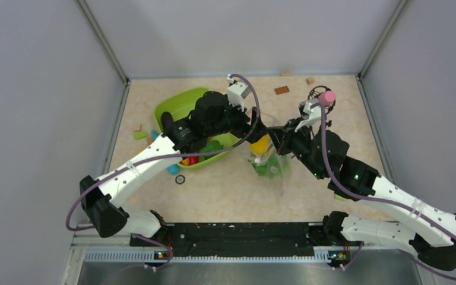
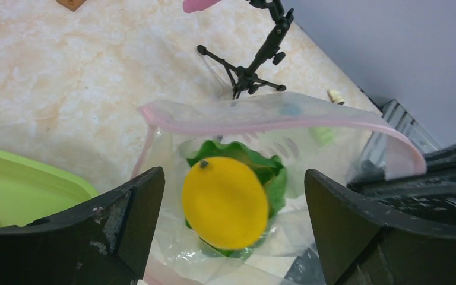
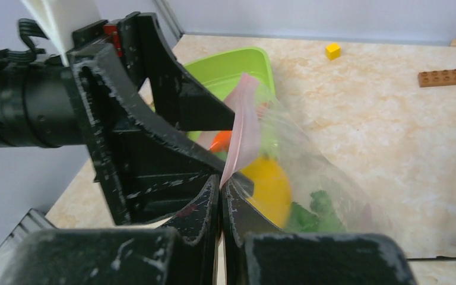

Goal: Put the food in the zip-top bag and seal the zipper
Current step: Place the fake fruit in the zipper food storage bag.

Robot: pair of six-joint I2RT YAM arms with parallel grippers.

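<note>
Your left hand [image 2: 233, 193] is released, fingers spread wide and hanging right over the mouth of the zip-top bag [image 2: 338, 133]. The yellow lemon [image 2: 225, 202] sits between those fingers and below them, touching neither. It is inside the bag, over a frilly green piece [image 2: 276, 178], though whether it rests on that leaf is hard to tell through the plastic.

The pink zipper [image 2: 261, 120] loops from beside one left finger, round the far side, and back to the other, so the mouth gapes open. Your right hand [image 3: 221, 189] is clenched on that zipper edge, holding the clear, crinkled bag up off the bench [image 2: 65, 89].

The lime-green tray [image 2: 29, 190] lies just outside your left hand. Beyond the bag mouth there is bare bench, then a small black tripod [image 2: 255, 65]. Past your right hand, a brown block [image 3: 439, 77] and a yellow block [image 3: 332, 51] lie well apart from the bag.
</note>
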